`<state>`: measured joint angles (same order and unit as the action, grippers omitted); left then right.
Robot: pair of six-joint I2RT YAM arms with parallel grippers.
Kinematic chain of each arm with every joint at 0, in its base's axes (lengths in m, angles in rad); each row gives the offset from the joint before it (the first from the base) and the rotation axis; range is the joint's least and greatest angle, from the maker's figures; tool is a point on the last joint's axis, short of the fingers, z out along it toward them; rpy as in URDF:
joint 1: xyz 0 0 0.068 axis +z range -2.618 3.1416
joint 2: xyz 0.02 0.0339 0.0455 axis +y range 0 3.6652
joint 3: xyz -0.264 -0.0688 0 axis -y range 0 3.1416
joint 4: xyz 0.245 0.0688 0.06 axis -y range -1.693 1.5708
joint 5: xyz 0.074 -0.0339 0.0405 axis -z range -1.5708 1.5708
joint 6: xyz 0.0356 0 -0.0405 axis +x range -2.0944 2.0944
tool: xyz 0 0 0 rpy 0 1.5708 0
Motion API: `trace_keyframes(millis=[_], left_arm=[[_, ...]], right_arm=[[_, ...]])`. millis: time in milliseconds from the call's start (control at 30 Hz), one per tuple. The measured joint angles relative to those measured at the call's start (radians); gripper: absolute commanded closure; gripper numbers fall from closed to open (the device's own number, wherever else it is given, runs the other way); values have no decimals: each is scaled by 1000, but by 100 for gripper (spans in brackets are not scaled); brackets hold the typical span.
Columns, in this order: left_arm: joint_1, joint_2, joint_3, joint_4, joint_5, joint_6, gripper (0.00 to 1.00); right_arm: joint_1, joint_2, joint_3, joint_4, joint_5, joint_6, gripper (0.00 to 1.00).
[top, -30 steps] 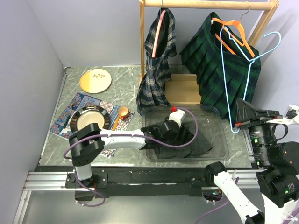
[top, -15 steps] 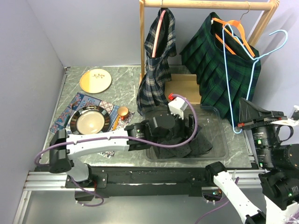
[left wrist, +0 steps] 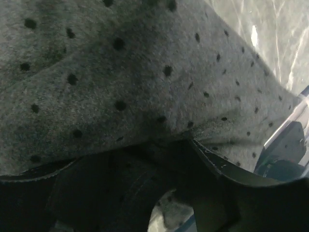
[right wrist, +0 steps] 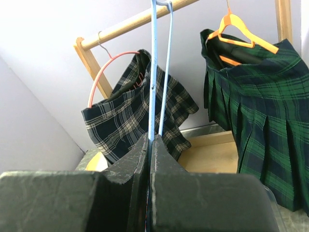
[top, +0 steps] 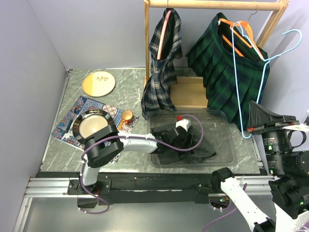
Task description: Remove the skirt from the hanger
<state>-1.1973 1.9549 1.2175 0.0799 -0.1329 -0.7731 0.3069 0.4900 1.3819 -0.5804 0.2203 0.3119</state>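
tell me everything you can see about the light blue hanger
The light blue hanger is thin wire, seemingly plastic-coated, and carries no garment. It is held up off the wooden rail, with its hook pointing up and right. The right pincer is shut on its lower end, and two strands run up from the fingers. Seen from above, it crosses in front of the green pleated skirt; whether they touch is unclear.

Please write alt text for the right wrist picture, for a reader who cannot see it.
The right fingers are shut on a light blue wire hanger that runs straight up. Behind it, a wooden rail carries a checked skirt on a pink hanger and a green pleated skirt on an orange hanger.
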Motion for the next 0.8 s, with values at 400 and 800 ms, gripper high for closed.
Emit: trace_keyframes(millis=[400,800], left_arm=[[-31,-398,39,-63,-15,43,3],[-35,-864,-97,-229,-158,193,3]], right_arm=[[-8,116,10,9,46,-11,100],[-8,376,21,4,21,-33,100]])
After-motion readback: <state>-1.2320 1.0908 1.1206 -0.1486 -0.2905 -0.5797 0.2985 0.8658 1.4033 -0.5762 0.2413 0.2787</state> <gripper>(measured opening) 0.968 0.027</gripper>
